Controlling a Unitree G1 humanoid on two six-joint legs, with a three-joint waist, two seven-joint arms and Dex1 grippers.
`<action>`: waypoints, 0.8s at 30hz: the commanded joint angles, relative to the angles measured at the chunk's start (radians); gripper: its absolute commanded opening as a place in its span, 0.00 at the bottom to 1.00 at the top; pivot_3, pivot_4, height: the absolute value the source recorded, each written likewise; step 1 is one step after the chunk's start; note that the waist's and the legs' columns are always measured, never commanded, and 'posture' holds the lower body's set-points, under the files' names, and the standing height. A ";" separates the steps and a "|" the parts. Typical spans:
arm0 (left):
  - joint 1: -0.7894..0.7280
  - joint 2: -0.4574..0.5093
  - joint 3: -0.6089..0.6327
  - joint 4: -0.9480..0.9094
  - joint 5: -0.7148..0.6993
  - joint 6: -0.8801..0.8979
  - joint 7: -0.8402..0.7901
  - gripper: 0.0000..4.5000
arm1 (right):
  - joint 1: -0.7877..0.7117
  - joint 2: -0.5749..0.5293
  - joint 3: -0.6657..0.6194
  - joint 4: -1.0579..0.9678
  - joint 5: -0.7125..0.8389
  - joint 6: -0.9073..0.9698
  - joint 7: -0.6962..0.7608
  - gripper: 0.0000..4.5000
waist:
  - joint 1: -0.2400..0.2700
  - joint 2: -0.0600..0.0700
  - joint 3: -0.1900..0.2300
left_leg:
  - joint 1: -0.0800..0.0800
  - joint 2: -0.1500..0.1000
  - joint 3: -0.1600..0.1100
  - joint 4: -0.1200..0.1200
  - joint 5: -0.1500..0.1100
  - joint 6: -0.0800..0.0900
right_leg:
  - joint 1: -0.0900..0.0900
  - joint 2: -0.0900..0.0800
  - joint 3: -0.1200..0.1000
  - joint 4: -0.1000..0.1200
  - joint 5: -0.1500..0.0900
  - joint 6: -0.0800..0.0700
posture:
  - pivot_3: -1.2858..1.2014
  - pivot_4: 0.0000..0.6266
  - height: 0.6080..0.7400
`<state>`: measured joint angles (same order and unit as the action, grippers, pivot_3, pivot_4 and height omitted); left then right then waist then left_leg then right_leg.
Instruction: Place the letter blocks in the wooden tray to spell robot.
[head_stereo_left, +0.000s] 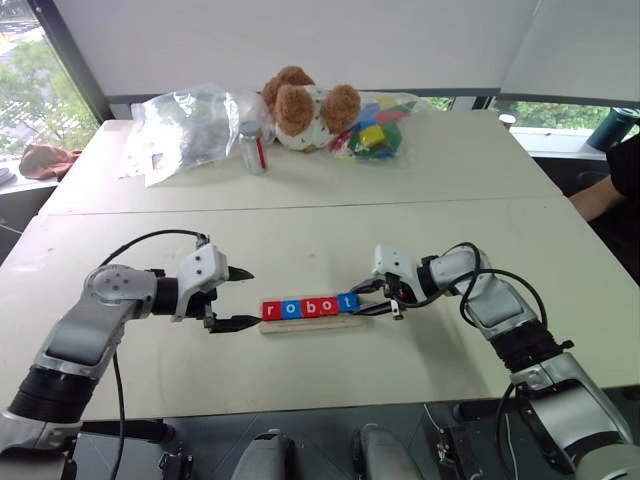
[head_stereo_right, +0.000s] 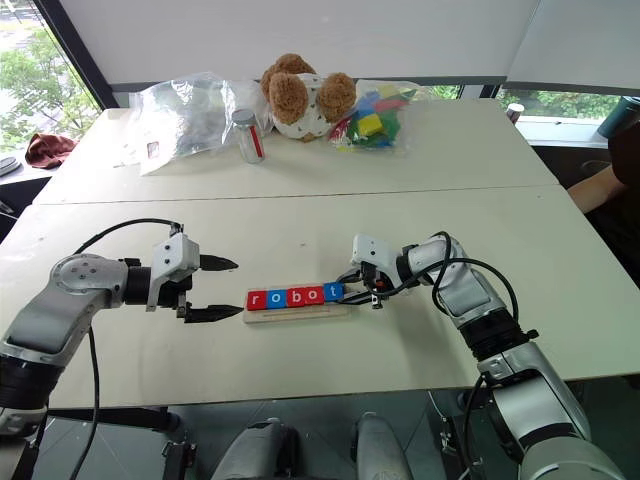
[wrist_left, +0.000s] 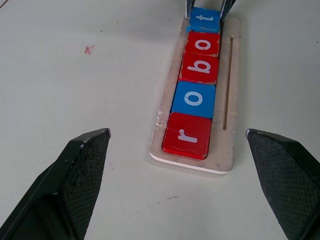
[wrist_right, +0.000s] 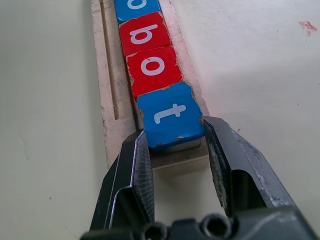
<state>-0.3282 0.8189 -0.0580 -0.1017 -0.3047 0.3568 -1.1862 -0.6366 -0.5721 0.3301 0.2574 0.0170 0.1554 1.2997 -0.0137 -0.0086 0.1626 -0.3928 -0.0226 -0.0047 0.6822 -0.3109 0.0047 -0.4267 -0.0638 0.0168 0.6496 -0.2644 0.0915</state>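
Observation:
The wooden tray (head_stereo_left: 312, 324) lies on the white table between my two grippers. Five letter blocks stand in it in a row, reading r (wrist_left: 186, 136), o (wrist_left: 194, 98), b (wrist_left: 200, 66), o (wrist_left: 203, 44), t (wrist_right: 171, 114); they are red, blue, red, red, blue. My right gripper (head_stereo_left: 362, 300) is at the tray's right end, shut on the blue t block, one finger (wrist_right: 136, 165) against each side of it. My left gripper (head_stereo_left: 252, 297) hangs just off the tray's left end, wide open, nothing between its fingers (wrist_left: 82, 165).
At the table's far side sit a teddy bear (head_stereo_left: 303, 108), a clear plastic bag (head_stereo_left: 190, 125), a small jar with a red label (head_stereo_left: 253, 148) and a bag of multicoloured toy blocks (head_stereo_left: 375, 130). A person's arm (head_stereo_left: 605, 195) shows at the right edge.

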 joint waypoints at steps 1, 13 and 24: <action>-0.016 -0.006 0.000 -0.008 0.004 -0.024 0.004 1.00 | -0.017 0.002 -0.002 -0.040 0.013 -0.003 0.010 0.24 | 0.000 0.000 0.000 | 0.000 0.000 0.000 0.000 0.000 0.000 | 0.000 0.000 0.000 0.000 0.000 0.000 | 0.52 0.24 1.00; -0.030 -0.021 -0.007 0.011 0.013 -0.042 0.001 1.00 | -0.015 -0.004 -0.006 -0.077 0.017 0.020 0.019 0.24 | 0.000 0.000 0.000 | 0.000 0.000 0.000 0.000 0.000 0.000 | 0.000 0.000 0.000 0.000 0.000 0.000 | 0.52 0.24 1.00; -0.039 -0.034 -0.011 0.022 0.022 -0.051 0.005 1.00 | 0.001 -0.014 0.015 -0.093 0.000 0.029 0.026 0.24 | 0.000 0.000 0.000 | 0.000 0.000 0.000 0.000 0.000 0.000 | 0.000 0.000 0.000 0.000 0.000 0.000 | 0.52 0.24 1.00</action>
<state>-0.3503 0.7834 -0.0669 -0.0717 -0.2859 0.3204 -1.1857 -0.6349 -0.5749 0.3467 0.1994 0.0138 0.1904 1.3226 -0.0133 -0.0086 0.1626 -0.3929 -0.0226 -0.0047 0.6823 -0.3109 0.0047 -0.4267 -0.0637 0.0168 0.6496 -0.2644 0.0915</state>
